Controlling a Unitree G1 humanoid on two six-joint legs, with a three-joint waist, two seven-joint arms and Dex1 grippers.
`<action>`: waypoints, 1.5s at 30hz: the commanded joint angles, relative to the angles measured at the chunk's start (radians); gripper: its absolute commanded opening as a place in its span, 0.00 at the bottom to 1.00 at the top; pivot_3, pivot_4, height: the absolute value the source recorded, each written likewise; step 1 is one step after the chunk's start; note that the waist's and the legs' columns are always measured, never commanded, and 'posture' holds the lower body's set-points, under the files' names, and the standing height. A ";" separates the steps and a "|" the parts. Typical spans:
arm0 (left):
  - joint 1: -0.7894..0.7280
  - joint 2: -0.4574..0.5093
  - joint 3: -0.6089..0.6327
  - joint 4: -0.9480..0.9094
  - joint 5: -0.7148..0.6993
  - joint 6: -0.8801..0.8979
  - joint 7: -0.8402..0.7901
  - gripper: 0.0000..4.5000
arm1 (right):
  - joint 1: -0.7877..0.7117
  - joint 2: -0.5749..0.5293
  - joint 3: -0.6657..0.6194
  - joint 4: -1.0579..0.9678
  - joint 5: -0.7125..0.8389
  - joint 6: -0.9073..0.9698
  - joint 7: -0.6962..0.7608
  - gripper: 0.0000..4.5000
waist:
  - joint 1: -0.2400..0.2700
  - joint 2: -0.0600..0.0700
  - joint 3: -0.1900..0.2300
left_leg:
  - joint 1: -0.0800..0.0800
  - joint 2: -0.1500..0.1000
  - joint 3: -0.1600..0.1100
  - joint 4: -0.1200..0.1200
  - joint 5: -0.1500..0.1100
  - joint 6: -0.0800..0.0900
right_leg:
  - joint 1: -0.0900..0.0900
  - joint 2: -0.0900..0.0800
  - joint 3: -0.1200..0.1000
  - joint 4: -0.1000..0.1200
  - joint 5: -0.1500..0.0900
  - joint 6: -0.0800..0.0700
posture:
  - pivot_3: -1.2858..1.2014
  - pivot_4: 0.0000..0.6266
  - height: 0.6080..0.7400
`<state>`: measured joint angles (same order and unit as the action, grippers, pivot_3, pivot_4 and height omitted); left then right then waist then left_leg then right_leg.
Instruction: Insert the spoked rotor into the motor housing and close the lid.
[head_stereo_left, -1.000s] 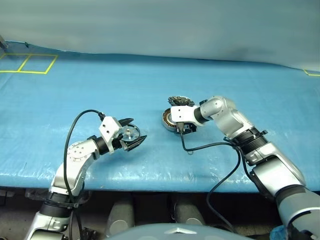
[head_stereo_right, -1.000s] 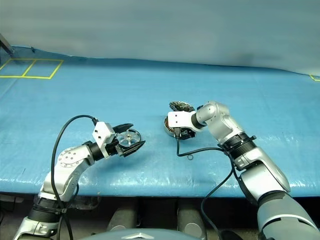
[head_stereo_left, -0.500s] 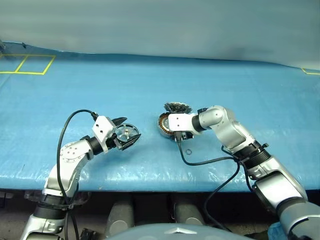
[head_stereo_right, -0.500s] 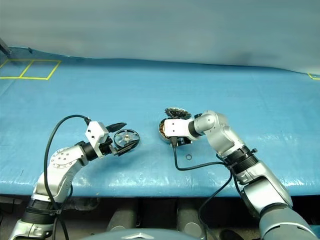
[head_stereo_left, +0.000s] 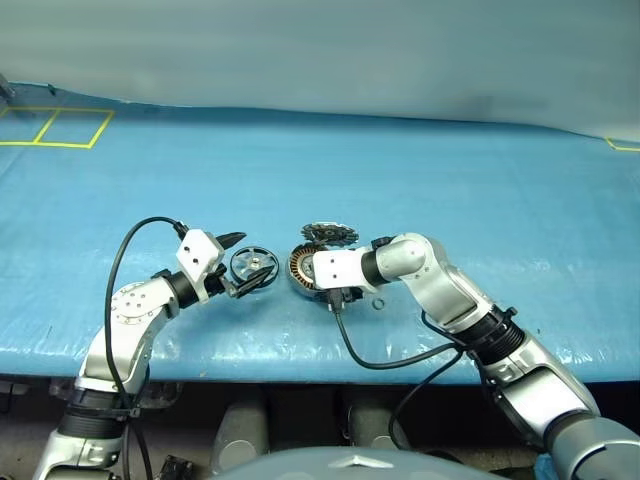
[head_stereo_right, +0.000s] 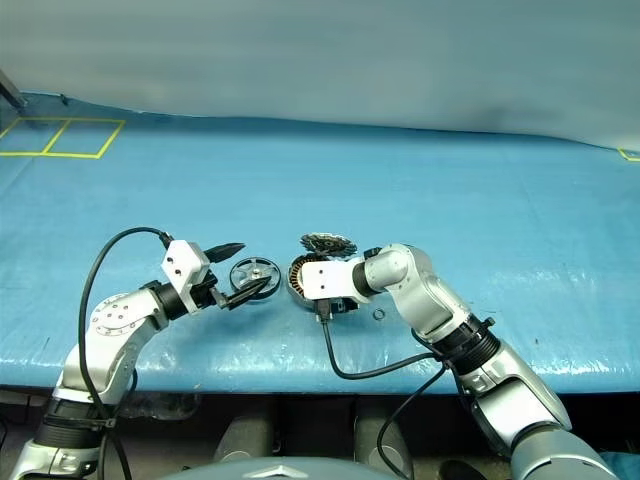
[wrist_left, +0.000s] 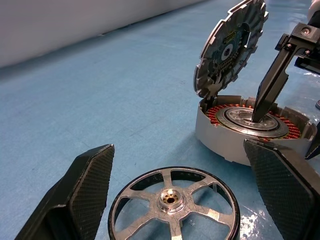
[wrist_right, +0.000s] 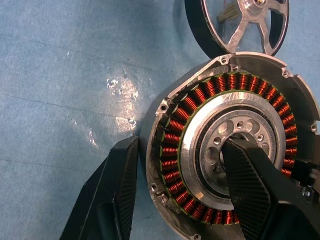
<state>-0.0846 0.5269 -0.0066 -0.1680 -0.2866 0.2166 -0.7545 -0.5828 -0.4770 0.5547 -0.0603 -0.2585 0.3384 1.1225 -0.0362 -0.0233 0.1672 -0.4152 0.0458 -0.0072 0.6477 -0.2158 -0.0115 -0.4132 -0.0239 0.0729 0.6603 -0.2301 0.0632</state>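
Nothing is assembled yet. The spoked rotor (wrist_left: 174, 202) lies flat on the tabletop (head_stereo_left: 420, 170), between the wide-spread fingers of the left gripper (head_stereo_left: 243, 278), just left of the motor housing (wrist_right: 227, 145). The right gripper (wrist_right: 182, 192) pinches the housing's wall (1 finger inside, 1 outside). The lid (wrist_left: 229, 47) stands open.

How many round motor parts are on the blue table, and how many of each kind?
Spoked rotor, flat on the table: 1
Motor housing with copper windings: 1
Toothed lid, standing up at the housing's edge: 1
Tiny ring beside the housing: 1
Total: 4
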 joint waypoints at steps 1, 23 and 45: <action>0.002 0.010 0.024 -0.052 -0.010 0.001 0.005 1.00 | 0.003 -0.012 0.008 -0.002 -0.025 0.001 -0.019 0.52 | 0.000 0.000 0.000 | 0.000 0.000 0.000 0.000 0.000 0.000 | 0.000 0.000 0.000 0.000 0.000 0.000 | 0.52 0.24 1.00; -0.002 0.004 0.015 -0.055 -0.013 0.003 0.012 1.00 | 0.049 -0.026 -0.048 -0.144 0.043 0.057 -0.045 1.00 | 0.008 0.000 0.000 | 0.000 0.000 0.000 0.001 0.000 0.000 | 0.001 0.000 0.000 0.000 -0.002 0.003 | 0.52 0.24 1.00; -0.012 -0.003 -0.050 -0.030 -0.046 0.030 -0.110 1.00 | 0.467 -0.050 -0.467 -0.462 0.329 0.194 -0.286 1.00 | 0.007 -0.001 0.000 | 0.000 0.000 0.000 0.001 0.000 0.000 | 0.001 0.000 0.000 0.000 -0.003 0.003 | 0.52 0.24 1.00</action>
<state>-0.0920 0.5203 -0.0496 -0.1735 -0.3176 0.2417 -0.8449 -0.1373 -0.5367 0.1366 -0.4883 0.0470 0.5597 0.8729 -0.0295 -0.0239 0.1669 -0.4148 0.0458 -0.0070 0.6487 -0.2158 -0.0119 -0.4123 -0.0244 0.0730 0.6602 -0.2328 0.0660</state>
